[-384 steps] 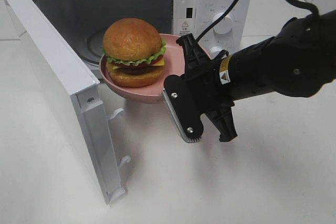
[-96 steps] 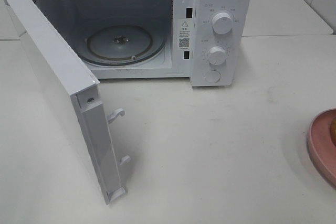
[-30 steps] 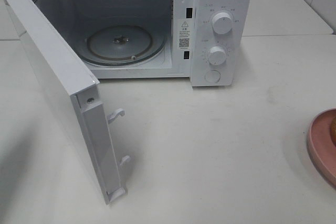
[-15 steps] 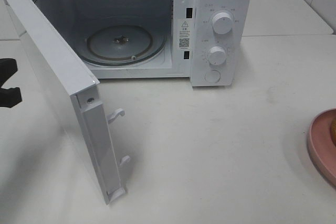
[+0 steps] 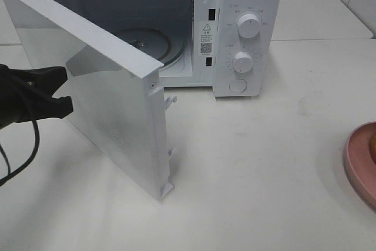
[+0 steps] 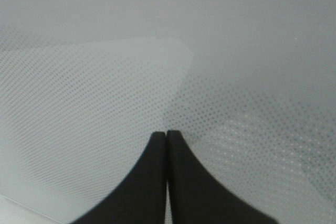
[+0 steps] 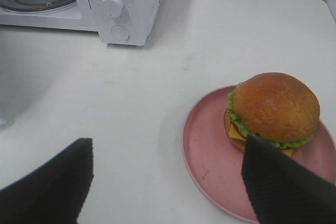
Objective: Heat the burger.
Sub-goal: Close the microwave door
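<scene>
step: shutting white microwave door (image 5: 111, 95). closed black left gripper (image 6: 167, 136) presses its dotted panel; push level until latched. glossy-bunned burger (image 7: 273, 111) sits outside on pink round plate (image 7: 210, 166).

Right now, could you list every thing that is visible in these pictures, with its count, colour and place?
microwave: one, white, at the back of the table, cavity without food
microwave door: one, white, half open
knobs: two, white, on the microwave's right panel
burger: one, golden-brown bun with green lettuce, on the plate
plate: one, pink, on the table right of the microwave
table: one, white, under everything
left gripper: one, black, shut, tips against the door's outer face
right gripper: one, black, open, above the plate and the table
</scene>
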Controlling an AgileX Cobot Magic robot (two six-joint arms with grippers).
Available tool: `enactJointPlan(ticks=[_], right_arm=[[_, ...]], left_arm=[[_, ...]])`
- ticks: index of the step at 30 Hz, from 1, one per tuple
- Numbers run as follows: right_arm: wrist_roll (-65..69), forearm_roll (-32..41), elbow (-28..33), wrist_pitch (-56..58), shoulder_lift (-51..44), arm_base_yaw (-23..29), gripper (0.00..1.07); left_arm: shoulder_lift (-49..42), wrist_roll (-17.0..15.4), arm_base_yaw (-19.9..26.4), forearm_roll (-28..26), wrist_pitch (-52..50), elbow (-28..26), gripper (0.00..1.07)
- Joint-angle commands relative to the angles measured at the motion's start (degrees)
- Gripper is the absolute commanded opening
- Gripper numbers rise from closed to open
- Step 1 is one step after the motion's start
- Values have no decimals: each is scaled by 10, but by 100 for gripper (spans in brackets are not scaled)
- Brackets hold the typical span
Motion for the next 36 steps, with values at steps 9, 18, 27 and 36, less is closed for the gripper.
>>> enactJointPlan(ticks=[9,18,27,36], right_arm=[[-9,1,2,-1,-17,-5,76],[-9,1,2,-1,-17,-5,76],[-9,1,2,-1,-17,-5,76],[-9,1,2,-1,-17,-5,76]], left_arm=[[77,93,-118,-183,-6,-92,0],[132,175,-164,-304,36,-197,0],[194,252,-189,-379,92,-313,0],[235,287,-190,-395,122,-392,0]])
